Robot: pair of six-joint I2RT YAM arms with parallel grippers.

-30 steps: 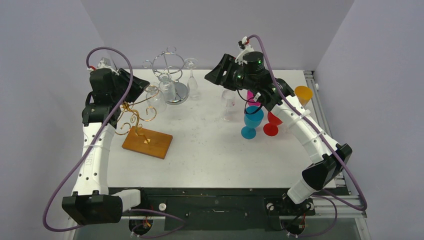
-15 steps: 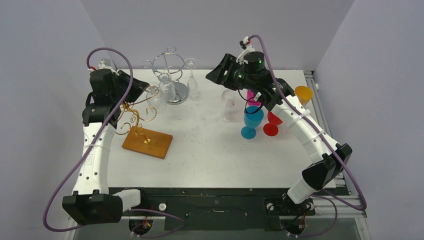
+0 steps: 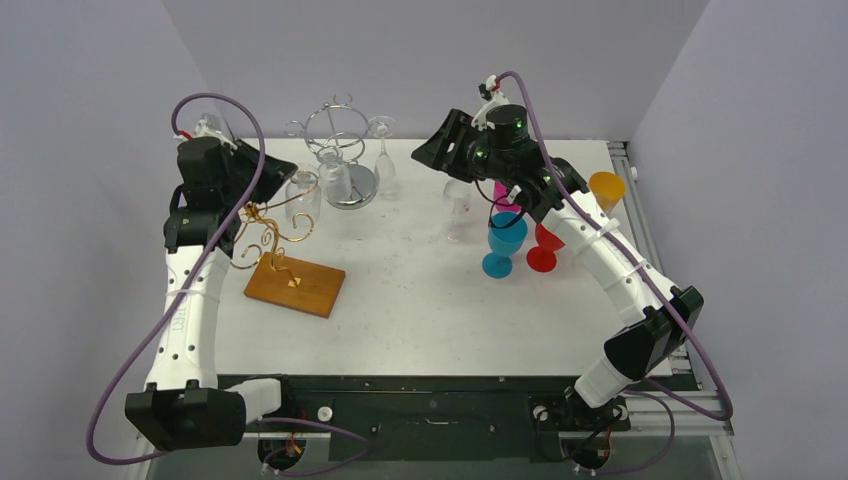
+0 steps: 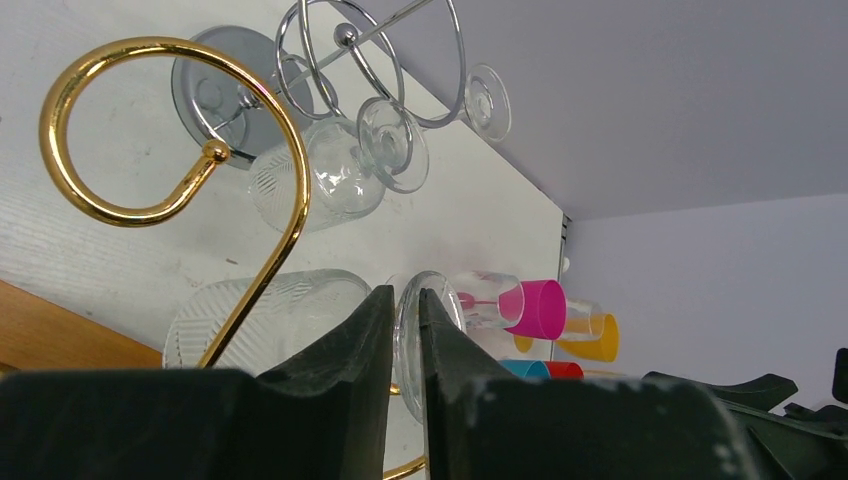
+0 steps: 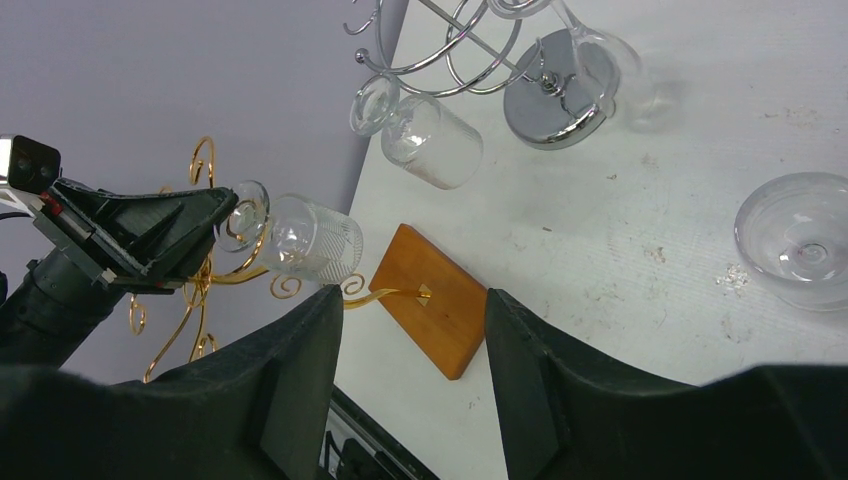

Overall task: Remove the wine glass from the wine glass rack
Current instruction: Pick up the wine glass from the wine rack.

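The left tool (image 4: 405, 298) – the nearer one – is pinching the foot of the wine glass (image 4: 275, 310), which is hanging on the gold rack (image 4: 293, 190) with its bowl pointing down, while the right tool (image 5: 410, 300) is hovering well apart, open and empty.

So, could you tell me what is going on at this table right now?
The left hand is pinched on the foot of a clear wine glass that hangs on the gold rack. The glass has not come off yet. The right hand is open and holds nothing, raised over the far part of the table. More clear glasses hang on a silver rack, and the coloured glasses stand to the right.
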